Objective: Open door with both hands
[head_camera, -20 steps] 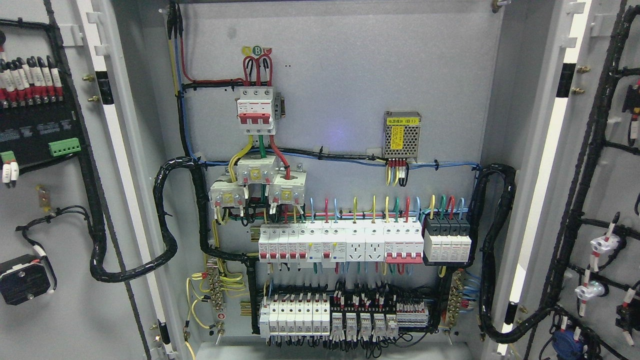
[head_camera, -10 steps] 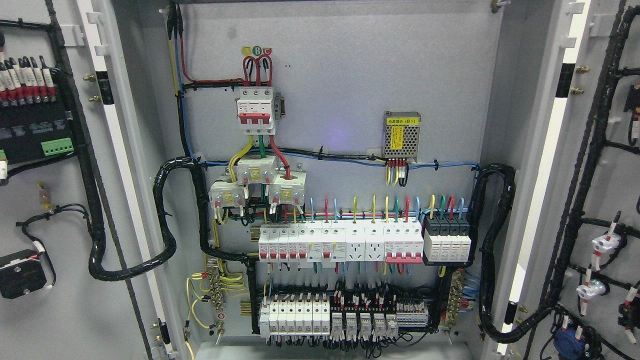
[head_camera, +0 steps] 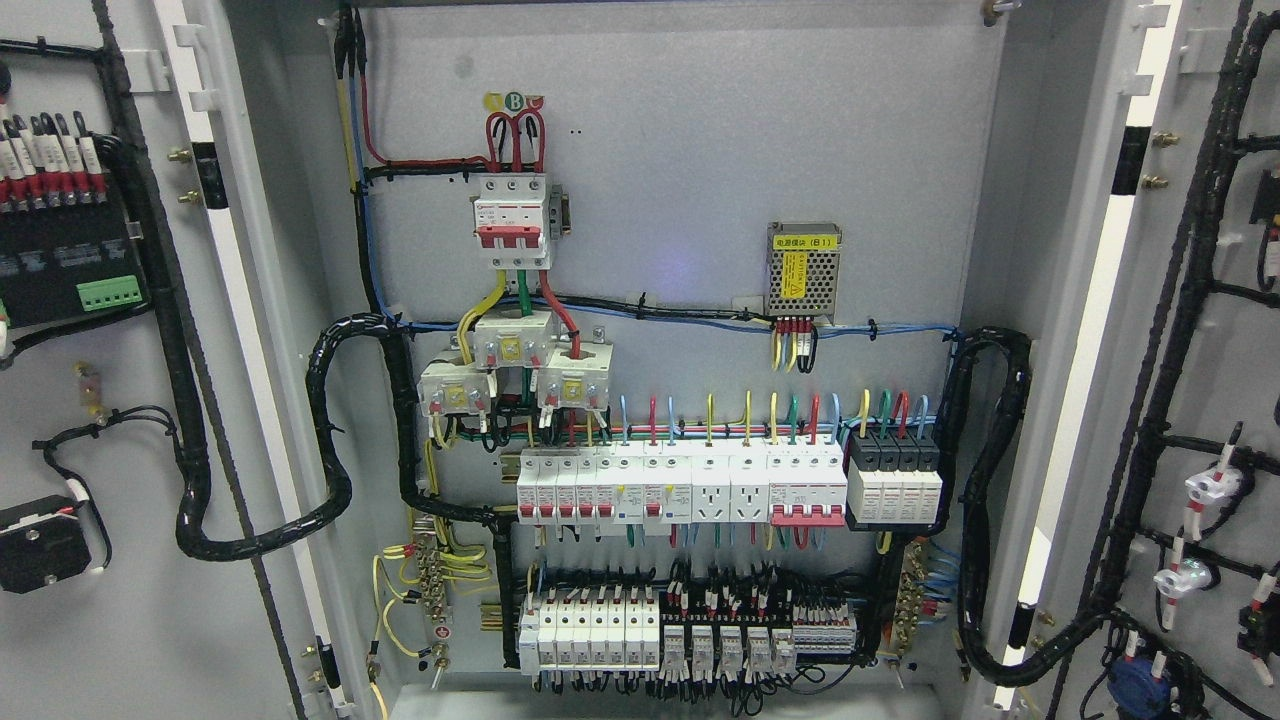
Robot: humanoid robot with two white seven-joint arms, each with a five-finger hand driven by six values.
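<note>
Both grey cabinet doors stand swung wide. The left door [head_camera: 110, 640] shows its inner face with a black terminal block and a green connector. The right door [head_camera: 1215, 400] shows its inner face with black cable looms and small white fittings. Between them the open cabinet back panel [head_camera: 680, 150] carries breakers and coloured wiring. Neither of my hands nor arms appears in the head view.
A red-and-white main breaker [head_camera: 512, 220] sits at the upper middle, a small power supply [head_camera: 803, 270] to its right. Rows of breakers [head_camera: 720, 485] and terminals [head_camera: 690, 630] fill the lower panel. Thick black cable looms [head_camera: 330, 440] curve from both doors into the cabinet.
The left door has swung a little further outward: its terminal block, green connector and black box have shifted left and slightly up. The right door has barely moved.
</note>
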